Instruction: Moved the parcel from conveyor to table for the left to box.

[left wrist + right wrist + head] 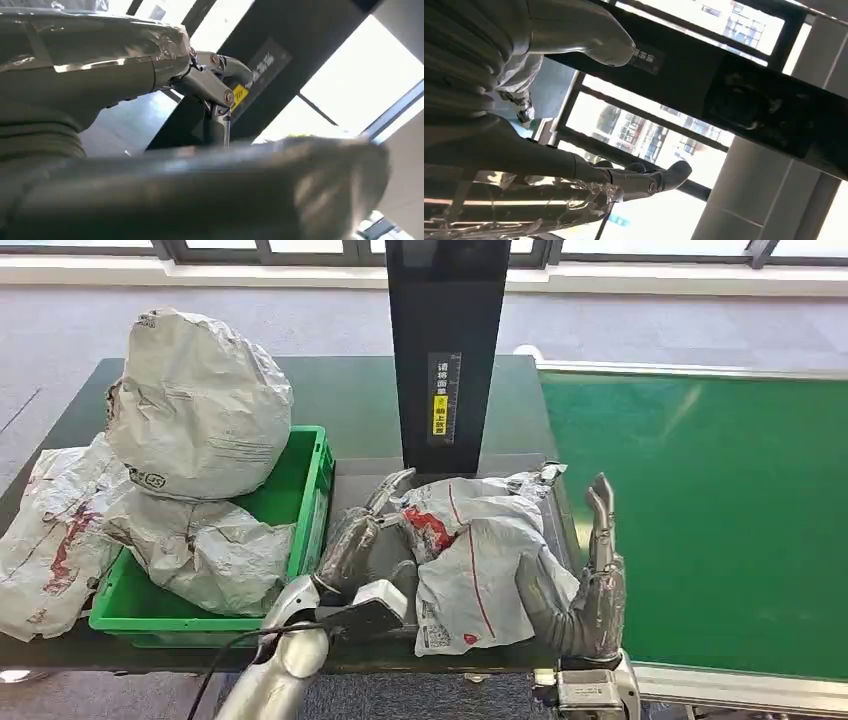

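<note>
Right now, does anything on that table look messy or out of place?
Yes. The green bin is overfull: crumpled grey parcels are heaped above its rim, and one hangs outside its left wall on the table. The parcel between the robot's hands is crumpled too.

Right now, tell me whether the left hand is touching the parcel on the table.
Touching. In the head view the left hand lies against the parcel's side, no gap visible.

I see the parcel [480, 560], a crumpled grey-white plastic mailer with red markings and a printed label, lying rumpled on the dark table [350, 400] just beside the green box [310, 490], which already holds other grey bags, with the green conveyor [700, 510] at its other side.
</note>
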Action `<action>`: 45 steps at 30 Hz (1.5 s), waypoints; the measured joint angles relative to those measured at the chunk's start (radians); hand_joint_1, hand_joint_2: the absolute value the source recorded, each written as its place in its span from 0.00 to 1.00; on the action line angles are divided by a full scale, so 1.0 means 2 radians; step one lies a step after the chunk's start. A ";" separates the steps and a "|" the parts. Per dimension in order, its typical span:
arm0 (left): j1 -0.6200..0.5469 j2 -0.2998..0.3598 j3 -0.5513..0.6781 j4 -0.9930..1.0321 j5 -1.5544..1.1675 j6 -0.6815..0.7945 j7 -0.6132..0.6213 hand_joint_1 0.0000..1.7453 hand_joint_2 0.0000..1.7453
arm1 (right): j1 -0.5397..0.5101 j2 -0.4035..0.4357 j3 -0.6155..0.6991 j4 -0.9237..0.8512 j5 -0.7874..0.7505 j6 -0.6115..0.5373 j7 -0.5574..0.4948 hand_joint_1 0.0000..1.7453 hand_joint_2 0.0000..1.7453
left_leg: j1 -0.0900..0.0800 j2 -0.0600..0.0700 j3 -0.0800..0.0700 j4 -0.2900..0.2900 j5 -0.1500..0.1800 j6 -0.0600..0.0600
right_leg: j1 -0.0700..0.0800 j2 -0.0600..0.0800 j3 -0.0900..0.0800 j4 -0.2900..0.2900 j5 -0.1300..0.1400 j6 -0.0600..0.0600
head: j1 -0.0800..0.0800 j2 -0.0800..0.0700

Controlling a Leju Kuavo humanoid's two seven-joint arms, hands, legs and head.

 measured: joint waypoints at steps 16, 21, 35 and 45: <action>-0.130 -0.033 -0.039 0.255 -0.182 0.110 0.104 0.00 1.00 | -0.008 -0.005 0.001 0.000 -0.009 0.002 0.000 0.00 1.00 | 0.000 -0.001 0.000 0.000 0.000 0.000 | 0.000 0.000 0.000 0.000 0.000 0.000 | 0.000 0.000; -0.153 -0.051 -0.056 0.336 -0.201 0.093 0.113 0.00 1.00 | -0.014 -0.006 0.002 0.003 -0.012 0.009 0.000 0.00 1.00 | 0.000 -0.001 0.000 0.000 0.000 0.000 | 0.000 0.000 0.000 0.000 0.000 0.000 | 0.000 0.000; -0.183 -0.061 -0.099 0.418 -0.187 0.047 0.132 1.00 1.00 | -0.024 -0.006 0.002 0.013 -0.009 0.016 0.000 0.00 1.00 | 0.000 -0.002 0.001 0.000 0.000 0.001 | 0.000 -0.002 0.003 0.000 0.000 0.000 | 0.000 0.000; -0.182 -0.059 -0.124 0.436 -0.162 0.147 0.124 1.00 1.00 | -0.021 -0.006 0.002 0.013 -0.002 0.011 0.000 0.00 1.00 | 0.000 -0.003 0.001 0.000 0.001 0.001 | 0.000 -0.004 0.004 0.000 0.000 0.001 | 0.000 0.000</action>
